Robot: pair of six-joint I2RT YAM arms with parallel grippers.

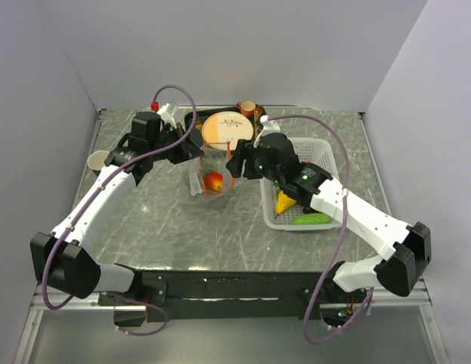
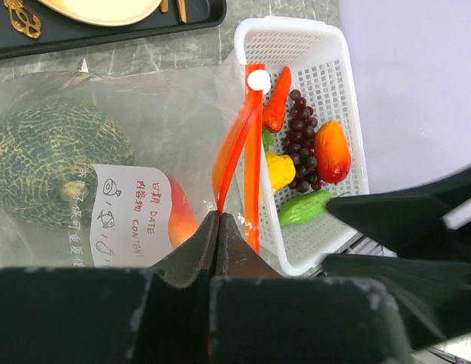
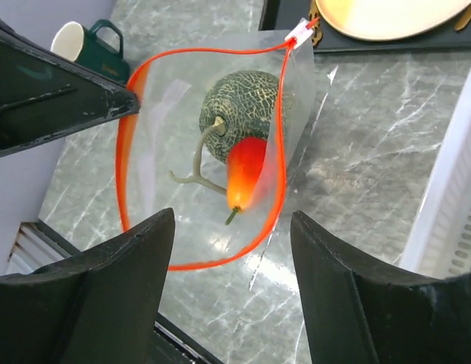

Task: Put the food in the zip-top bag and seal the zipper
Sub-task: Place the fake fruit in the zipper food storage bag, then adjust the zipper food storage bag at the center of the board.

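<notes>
Filling looked to be the step in hand, with sealing some way off. The zip-top bag [image 1: 208, 180] stood on the table [image 1: 174, 227] between the two arms, its mouth pulled into a wide loop. The left gripper [image 2: 218, 220] was pinched tight on the zipper [image 3: 125, 174] at the far side of that loop, jaws pressed together on the orange-red strip, holding the mouth up and open. Inside the bag lay the melon [image 3: 239, 106] with a red piece [image 3: 243, 171] resting against it.

The right gripper [image 3: 233, 220] hung just above the open mouth with its fingers apart, and nothing showed between them. To its right sat the white basket [image 2: 296, 26], holding the carrot [image 2: 279, 98], the grapes [image 2: 302, 140], a red-orange piece [image 2: 332, 152], the pear [image 2: 279, 168] and the cucumber [image 2: 307, 206].

My guess was that the next move would call for the right arm to close its gripper on the right edge of the bag's rim, while the left hand kept the strip taut. The bag was floppy, so I judged any slack on the left would let the mouth sag shut. The pieces lay crowded together, so picking one cleanly would have needed care.
</notes>
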